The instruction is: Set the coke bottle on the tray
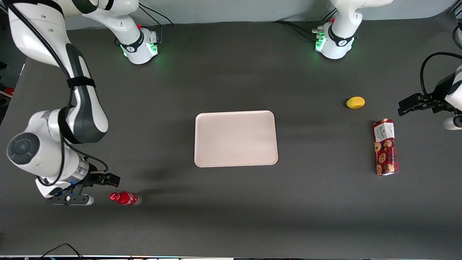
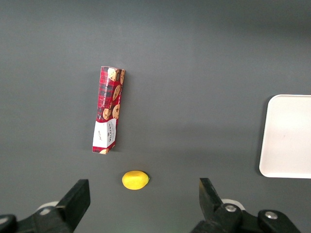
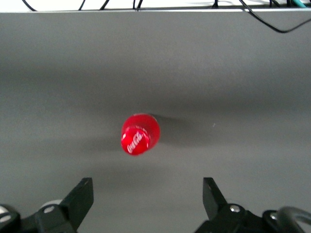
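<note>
Approaching the standing coke bottle

Hovering hand (image 1: pixel 108 179) sits above the table (image 1: pixel 231 202) at the working arm's end, fingers spread wide with nothing between them. Coke bottle (image 1: pixel 125 198) stands upright on the table, just beside the hand and a little nearer the front camera, not touched. Right wrist view looks almost straight down on the cap (image 3: pixel 135 141), so the long axis runs vertical, cap up, base down. Bottle lies ahead of the open fingers (image 3: pixel 80 198), roughly centred between them. Tray (image 1: pixel 236 139) lies flat mid-table, well apart from the bottle, toward the parked arm's end. Likely next: advance, lower and close around the body.
</note>
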{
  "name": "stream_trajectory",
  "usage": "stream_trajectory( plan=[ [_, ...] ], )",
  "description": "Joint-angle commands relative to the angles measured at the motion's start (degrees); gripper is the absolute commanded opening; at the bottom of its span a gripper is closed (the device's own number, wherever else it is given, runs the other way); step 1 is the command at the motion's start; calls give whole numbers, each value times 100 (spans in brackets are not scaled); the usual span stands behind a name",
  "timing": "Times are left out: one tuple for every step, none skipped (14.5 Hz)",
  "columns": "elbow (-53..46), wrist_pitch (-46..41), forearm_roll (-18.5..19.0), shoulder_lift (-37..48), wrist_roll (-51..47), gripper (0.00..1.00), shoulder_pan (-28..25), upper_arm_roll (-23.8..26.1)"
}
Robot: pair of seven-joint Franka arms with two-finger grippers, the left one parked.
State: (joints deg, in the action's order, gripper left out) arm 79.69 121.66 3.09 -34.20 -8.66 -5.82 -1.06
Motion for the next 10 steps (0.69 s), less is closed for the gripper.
stream_trajectory(
  plan=[
    [-445, 260, 78, -341, 83, 100, 1, 9],
    [-437, 497, 51, -429, 84, 100, 2, 9],
    [-428, 699, 42, -517, 84, 100, 2, 9],
    [-437, 832, 34, -587, 75, 99, 2, 9],
    [-437, 903, 16, -649, 23, 99, -7, 18],
    [-428, 930, -1, -667, -21, 99, -7, 18],
    [-410, 982, -2, -685, -21, 98, -7, 27],
    [-402, 991, -2, -685, -30, 96, -7, 35],
    [-393, 991, -2, -667, -48, 95, -7, 35],
    [-375, 974, -10, -641, -91, 95, -7, 53]
  ],
)
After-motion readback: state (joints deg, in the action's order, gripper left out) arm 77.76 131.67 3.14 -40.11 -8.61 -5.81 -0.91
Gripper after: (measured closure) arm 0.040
